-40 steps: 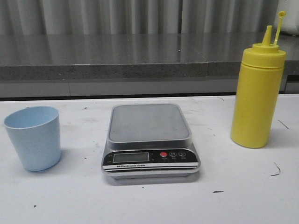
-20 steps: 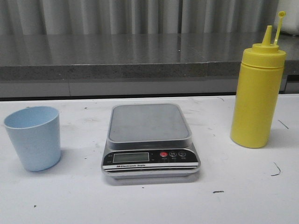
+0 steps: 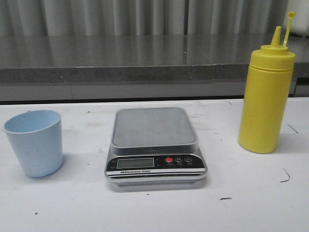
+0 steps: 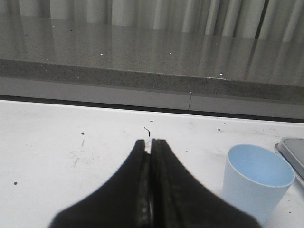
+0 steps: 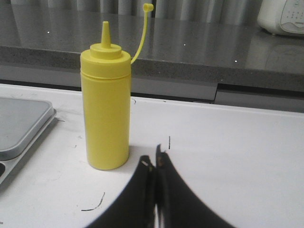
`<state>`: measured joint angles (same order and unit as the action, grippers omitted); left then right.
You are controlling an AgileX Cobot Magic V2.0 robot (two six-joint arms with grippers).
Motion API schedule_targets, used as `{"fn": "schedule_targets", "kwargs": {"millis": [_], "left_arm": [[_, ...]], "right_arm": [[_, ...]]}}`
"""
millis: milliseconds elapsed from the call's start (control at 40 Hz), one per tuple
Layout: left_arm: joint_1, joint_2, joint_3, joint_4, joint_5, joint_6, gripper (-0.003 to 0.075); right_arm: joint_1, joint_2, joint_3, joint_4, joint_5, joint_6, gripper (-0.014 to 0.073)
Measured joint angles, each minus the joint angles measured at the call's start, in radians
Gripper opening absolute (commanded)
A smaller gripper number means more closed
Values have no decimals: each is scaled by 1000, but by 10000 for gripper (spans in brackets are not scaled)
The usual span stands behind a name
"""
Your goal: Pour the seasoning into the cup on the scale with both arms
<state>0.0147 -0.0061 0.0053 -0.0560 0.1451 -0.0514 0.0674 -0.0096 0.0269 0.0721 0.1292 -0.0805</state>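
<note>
The seasoning (image 3: 265, 99) is opaque yellow plastic, smooth with a soft sheen. The cup (image 3: 35, 142) looks like matt pale blue plastic, faintly speckled. The scale (image 3: 154, 144) has a brushed silver-grey platform, dull rather than mirror-bright, and a glossy black front panel. The counter (image 3: 251, 198) is matt white, scuffed and marked with dark scratches. Behind it runs a polished speckled grey stone ledge (image 3: 120, 58), which reflects the wall. The black fingers (image 4: 161, 190) look matt.
</note>
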Motion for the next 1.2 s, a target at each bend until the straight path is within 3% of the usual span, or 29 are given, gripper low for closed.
{"fn": "schedule_targets", "kwargs": {"millis": [526,751,826,1001,1201], "left_arm": [[0,0,0,0,-16,0,-20],[0,0,-2,-65,-256,0,-20],[0,0,-23,-72,-280,0,-20],[0,66,-203,45,-272,0,-20],[0,300,-448,144,-200,0,-20]], "right_arm": [[0,0,0,0,-17,0,-60],[0,0,-24,0,-85,0,-60],[0,0,-75,0,-72,0,-60],[0,44,-274,0,42,0,-60],[0,264,-467,0,92,0,-60]]}}
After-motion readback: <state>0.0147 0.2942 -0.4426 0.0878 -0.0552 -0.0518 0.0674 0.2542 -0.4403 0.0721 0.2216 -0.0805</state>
